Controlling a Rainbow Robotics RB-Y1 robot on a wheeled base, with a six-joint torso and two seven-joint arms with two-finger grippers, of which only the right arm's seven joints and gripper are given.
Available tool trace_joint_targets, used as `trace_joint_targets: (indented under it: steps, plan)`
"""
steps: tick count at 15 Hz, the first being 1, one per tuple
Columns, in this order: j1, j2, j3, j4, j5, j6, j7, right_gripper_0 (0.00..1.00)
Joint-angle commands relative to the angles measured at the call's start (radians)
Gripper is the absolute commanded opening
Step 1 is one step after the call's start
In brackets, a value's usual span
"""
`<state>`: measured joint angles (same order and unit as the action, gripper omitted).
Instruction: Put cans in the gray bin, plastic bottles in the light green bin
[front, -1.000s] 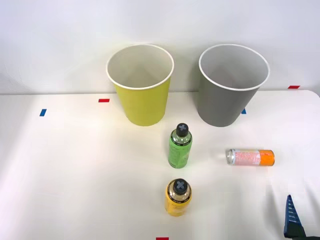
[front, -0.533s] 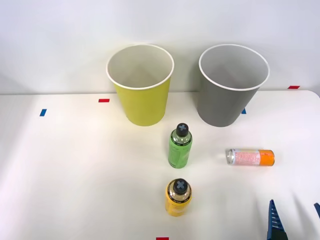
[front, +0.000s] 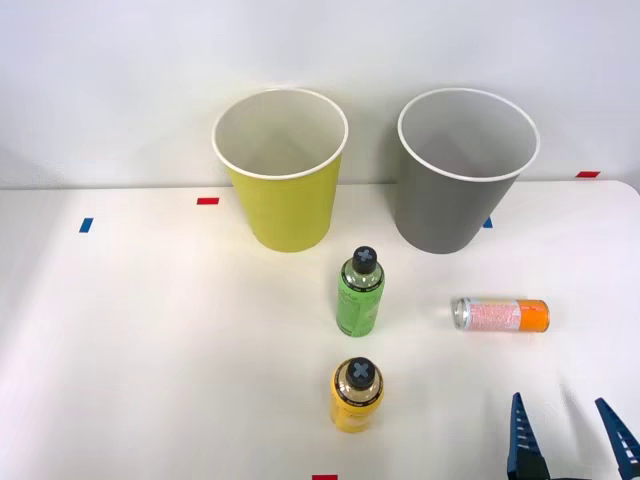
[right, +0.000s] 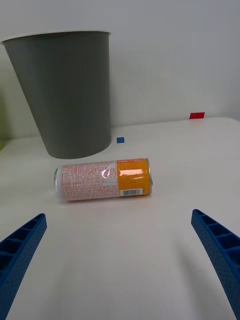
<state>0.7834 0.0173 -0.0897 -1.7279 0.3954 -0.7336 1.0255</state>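
Note:
A pale pink can with an orange end lies on its side on the white table, right of centre. My right gripper stands open near the table's front right edge, short of the can, with nothing between its blue fingers. The gray bin stands upright behind the can. The light green bin stands upright to its left. A green plastic bottle and a yellow one, both black-capped, stand upright in the middle of the table.
Small red tape marks and blue ones are stuck to the table. A pale wall rises right behind the bins.
My right gripper has moved left and farther onto the table, toward the can; both fingers now show, spread open. The can, bottles and bins have not moved.

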Motion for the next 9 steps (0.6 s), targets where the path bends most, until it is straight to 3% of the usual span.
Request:
trace_joint_targets:
  steps: [1, 9]
  plan:
    - [0.014, 0.0, -0.012, -0.001, 0.0, 0.0, 0.01, 1.0]
    - [0.016, 0.0, -0.015, 0.001, 0.0, 0.0, 0.011, 1.0]
